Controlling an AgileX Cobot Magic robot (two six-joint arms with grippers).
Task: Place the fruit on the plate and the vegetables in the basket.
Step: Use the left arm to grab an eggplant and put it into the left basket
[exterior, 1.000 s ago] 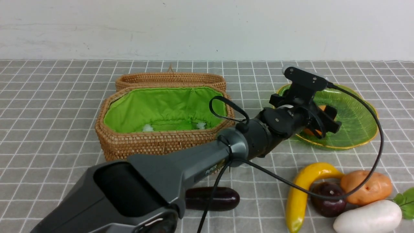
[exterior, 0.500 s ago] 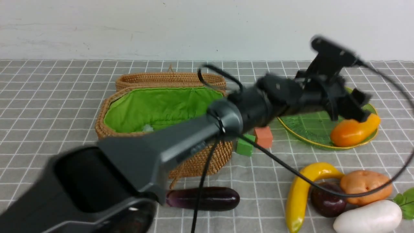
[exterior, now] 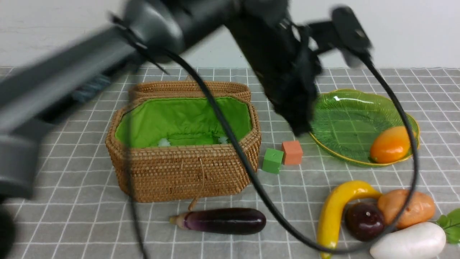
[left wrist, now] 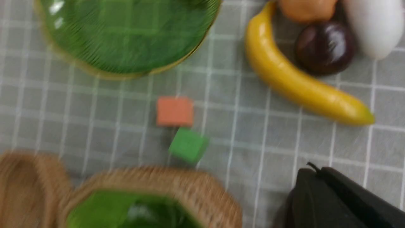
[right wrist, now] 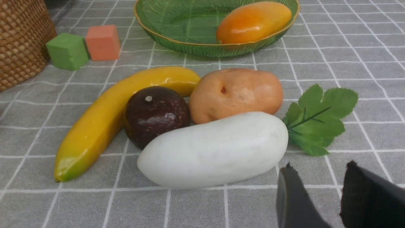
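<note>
Near the rim of the plate (exterior: 341, 122) the mango (exterior: 390, 144) is lodged. The fingers of the left gripper (exterior: 300, 126) are closed on nothing; those of the right gripper (right wrist: 319, 166) are narrowly parted, empty. Banana (exterior: 336, 208), purple fruit (exterior: 363, 220), potato (exterior: 413, 205) and radish (exterior: 409, 241) are bunched together, so neighbours could be dragged in a grasp.

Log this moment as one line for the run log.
mango on plate | left claw shut, empty, raised | right claw open by radish | banana, eggplant on cloth | basket open
</note>
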